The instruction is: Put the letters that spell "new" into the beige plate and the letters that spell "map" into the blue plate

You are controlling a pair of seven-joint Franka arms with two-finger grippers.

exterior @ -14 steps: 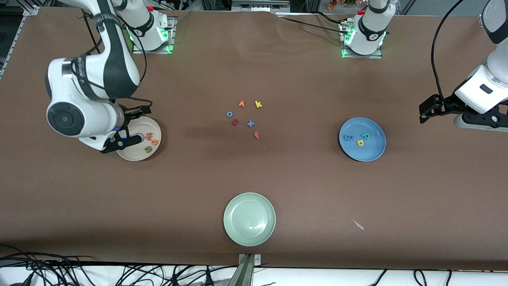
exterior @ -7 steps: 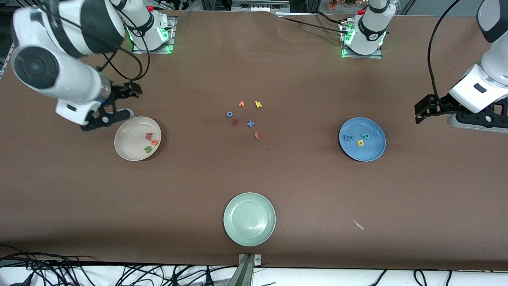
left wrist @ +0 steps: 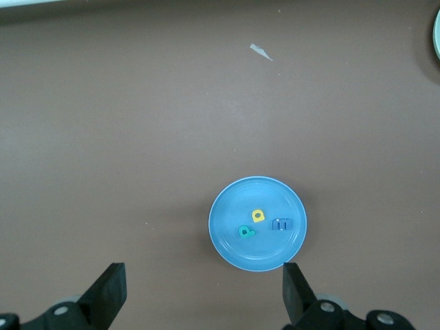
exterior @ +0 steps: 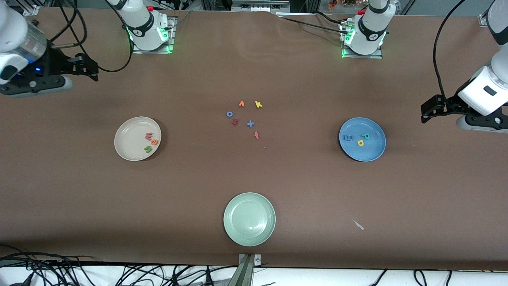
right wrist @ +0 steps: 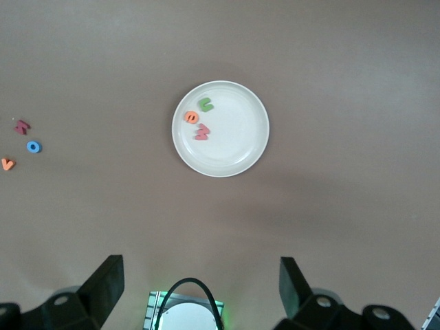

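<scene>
Beige plate (exterior: 137, 138) holds all three "new" letters: pink-red w (exterior: 149, 136), orange e (exterior: 154, 142), green n (exterior: 148, 149), clustered on the side of the plate toward the loose letter pile. Blue plate (exterior: 362, 139) holds periwinkle m (exterior: 347, 138), yellow a (exterior: 360, 143), teal p (exterior: 366, 136), bunched near its middle. Both words look sorted; I'd call the task done.

What changed: a second ago the right gripper (exterior: 81, 68) was low over the beige plate next to those letters. Now it has pulled up and away toward the right arm's end of the table, jaws spread wide, nothing in them. So the last letter reads as released and this looks like a retreat to rest.

Left gripper (exterior: 430, 108) hangs off the blue plate, toward the left arm's end of the table, jaws wide and empty, barely shifted over the last second; that arm waits.

Leftovers sit between the two plates: yellow k (exterior: 258, 104), orange v (exterior: 241, 104), blue o (exterior: 229, 114), dark red n-like letter (exterior: 235, 122), blue x (exterior: 250, 123), red t (exterior: 256, 135). Pale green plate (exterior: 249, 219) sits nearer the front camera than that pile, nothing in it.
</scene>
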